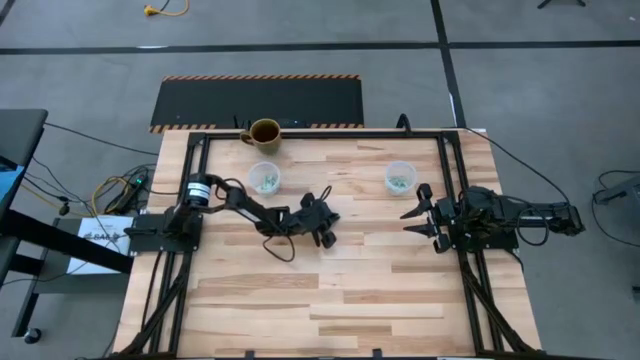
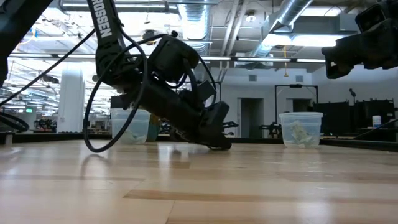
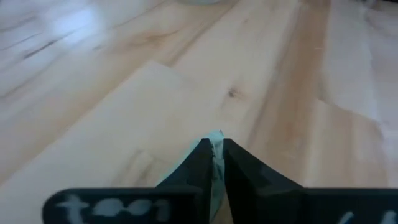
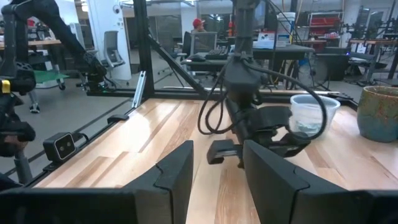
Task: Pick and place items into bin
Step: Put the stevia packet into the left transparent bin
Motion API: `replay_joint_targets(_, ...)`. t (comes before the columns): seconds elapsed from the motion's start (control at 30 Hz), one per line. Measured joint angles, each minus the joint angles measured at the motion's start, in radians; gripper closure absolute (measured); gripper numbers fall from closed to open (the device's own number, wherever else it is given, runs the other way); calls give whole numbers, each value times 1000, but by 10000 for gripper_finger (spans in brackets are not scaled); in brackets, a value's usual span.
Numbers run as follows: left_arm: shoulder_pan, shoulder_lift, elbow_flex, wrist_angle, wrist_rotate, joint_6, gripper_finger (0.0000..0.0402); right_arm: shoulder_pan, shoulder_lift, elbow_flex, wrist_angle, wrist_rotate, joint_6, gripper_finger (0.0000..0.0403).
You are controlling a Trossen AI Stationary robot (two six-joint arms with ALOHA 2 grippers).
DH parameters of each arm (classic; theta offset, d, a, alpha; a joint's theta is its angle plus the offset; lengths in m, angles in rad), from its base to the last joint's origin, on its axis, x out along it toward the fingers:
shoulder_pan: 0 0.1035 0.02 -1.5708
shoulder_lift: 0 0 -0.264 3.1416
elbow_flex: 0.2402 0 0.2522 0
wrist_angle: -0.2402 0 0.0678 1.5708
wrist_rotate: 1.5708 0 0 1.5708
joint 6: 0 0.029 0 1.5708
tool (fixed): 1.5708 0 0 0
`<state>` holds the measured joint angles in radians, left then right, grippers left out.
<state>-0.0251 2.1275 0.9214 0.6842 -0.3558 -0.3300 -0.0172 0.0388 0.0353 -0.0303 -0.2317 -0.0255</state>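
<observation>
Left arm: reaches low across the tabletop (image 1: 330,290), wrist tipped slightly down near the middle.
Left claw (image 3: 214,149): tips at the wood, pinched on a small pale-green wrapped piece (image 3: 216,142).
Right arm: waits raised at the right side.
Right claw (image 1: 417,212): fingers apart, holding nothing.
Other pieces: inside two clear cups (image 1: 265,178), (image 1: 400,177) toward the far edge.

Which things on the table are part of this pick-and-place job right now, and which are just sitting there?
Part of the job:
- left gripper, down at the table's middle, shut on a wrapped piece
- left clear cup holding wrapped pieces
- right clear cup holding wrapped pieces
- right gripper, open, waiting at the right side

Lying about:
- brown mug at the far edge
</observation>
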Motion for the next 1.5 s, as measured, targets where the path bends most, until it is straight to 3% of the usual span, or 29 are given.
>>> replay_joint_targets(0.13, -32, -40, -5, 19, -45, 55, 395, 0, 0, 0, 0, 0, 0, 268)
replay_joint_targets(0.3, -86, -172, -2, 35, -228, 200, 397, 0, 0, 0, 0, 0, 0, 270)
replay_joint_targets(0.4, -128, -274, -2, 20, -397, 325, 397, 0, 0, 0, 0, 0, 0, 269)
replay_joint_targets(0.53, -175, -405, -1, -58, -709, 507, 393, 0, 0, 0, 0, 0, 0, 269)
replay_joint_targets(0.67, -189, -517, -1, -227, -944, 567, 390, 0, 0, 0, 0, 0, 0, 270)
replay_joint_targets(0.77, -178, -579, -1, -487, -946, 393, 390, 0, 0, 0, 0, 0, 0, 270)
replay_joint_targets(0.97, -113, -608, -2, -1061, -871, -183, 397, 0, 0, 0, 0, 0, 0, 269)
replay_joint_targets(1.07, -91, -605, -21, -1223, -871, -376, 395, 0, 0, 0, 0, 0, 0, 270)
replay_joint_targets(1.2, -68, -604, -52, -1295, -838, -480, 398, 0, 0, 0, 0, 0, 0, 268)
replay_joint_targets(1.5, -39, -604, -139, -1181, -712, -432, 398, 0, 0, 0, 0, 0, 0, 270)
